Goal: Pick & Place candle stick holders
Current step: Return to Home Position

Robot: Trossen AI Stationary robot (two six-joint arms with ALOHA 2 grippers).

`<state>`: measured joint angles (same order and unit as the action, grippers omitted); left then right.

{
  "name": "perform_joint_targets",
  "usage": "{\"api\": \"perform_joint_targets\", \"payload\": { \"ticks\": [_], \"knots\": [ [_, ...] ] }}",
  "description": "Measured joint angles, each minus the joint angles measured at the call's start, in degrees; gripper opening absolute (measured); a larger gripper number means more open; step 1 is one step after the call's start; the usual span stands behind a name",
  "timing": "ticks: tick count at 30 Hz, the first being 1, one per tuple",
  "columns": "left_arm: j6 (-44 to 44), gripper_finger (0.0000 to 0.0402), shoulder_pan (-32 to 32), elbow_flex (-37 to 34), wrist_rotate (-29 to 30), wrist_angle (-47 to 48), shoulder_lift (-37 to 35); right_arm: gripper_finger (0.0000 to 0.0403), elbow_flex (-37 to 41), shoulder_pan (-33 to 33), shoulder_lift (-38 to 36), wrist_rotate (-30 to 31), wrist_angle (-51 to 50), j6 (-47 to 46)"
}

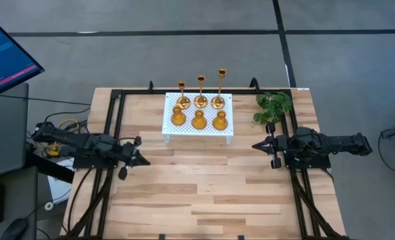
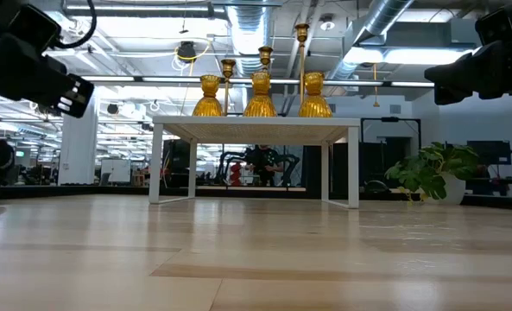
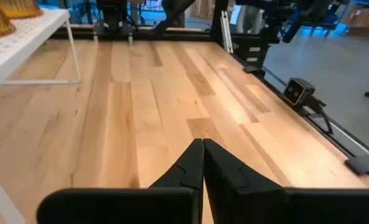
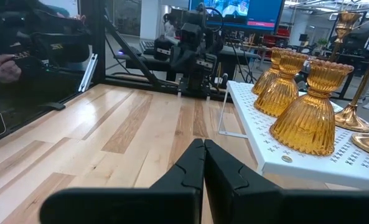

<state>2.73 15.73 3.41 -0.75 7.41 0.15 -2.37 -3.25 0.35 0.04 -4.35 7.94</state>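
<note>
Six gold candle stick holders stand by their bases on a small white perforated stand [image 1: 198,132] at the table's far middle. Three tall thin-stemmed ones [image 1: 200,90] form the far row, three short squat cone-shaped ones [image 1: 198,120] the near row; the short ones also show in the right wrist view [image 4: 310,112] and the low view [image 2: 260,95]. My left gripper [image 1: 146,160] is shut and empty, left of the stand, above the table. My right gripper [image 1: 255,145] is shut and empty, right of the stand.
A green plant sprig [image 1: 273,107] lies at the table's far right, behind my right gripper. Dark frame rails [image 1: 110,133] run along the table's left and right sides. Bare wooden table [image 1: 204,187] lies in front of the stand. A screen [image 1: 4,53] stands off the table's left.
</note>
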Motion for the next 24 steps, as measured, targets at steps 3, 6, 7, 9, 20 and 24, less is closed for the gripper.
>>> {"api": "perform_joint_targets", "payload": {
  "ticks": [3,6,7,9,20,24],
  "knots": [
    [-0.8,0.0008,0.1,-0.2,-0.4,-0.3,-0.2,0.0000,0.0,0.0,0.0,0.0,0.0,0.0],
    [-3.5,0.0008,0.1,-0.3,0.4,-0.5,-0.1,0.0000,0.0,0.0,0.0,0.0,0.0,0.0],
    [-4.8,0.0008,0.1,-0.3,0.5,-0.5,-0.1,0.0000,0.0,0.0,0.0,0.0,0.0,0.0],
    [-6.9,0.0008,0.1,-0.3,0.5,-0.5,-0.2,0.0000,0.0,0.0,0.0,0.0,0.0,0.0],
    [-6.8,0.0008,0.1,-0.3,0.5,-1.0,-0.1,0.0000,0.0,0.0,0.0,0.0,0.0,0.0],
    [-6.8,0.0008,0.1,-0.3,0.5,-1.1,-0.1,0.0000,0.0,0.0,0.0,0.0,0.0,0.0]
  ]
}}
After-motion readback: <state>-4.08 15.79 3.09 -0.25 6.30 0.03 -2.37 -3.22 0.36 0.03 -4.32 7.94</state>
